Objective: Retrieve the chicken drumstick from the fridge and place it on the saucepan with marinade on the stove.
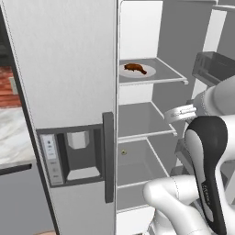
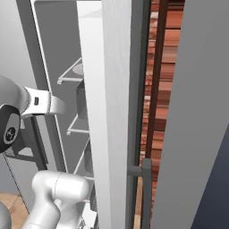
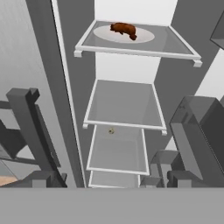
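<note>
In the left base view, the fridge (image 1: 69, 92) stood with its right compartment open, and the chicken drumstick (image 1: 135, 68) lay on a white plate (image 1: 148, 72) on the upper shelf (image 1: 172, 73). In the right base view, the door edge (image 2: 114, 112) blocked most of the interior. In the hand view, the gripper (image 3: 103, 181) was released and empty, fingertips spread wide, well below the drumstick (image 3: 124, 29) on its plate (image 3: 144, 36).
</note>
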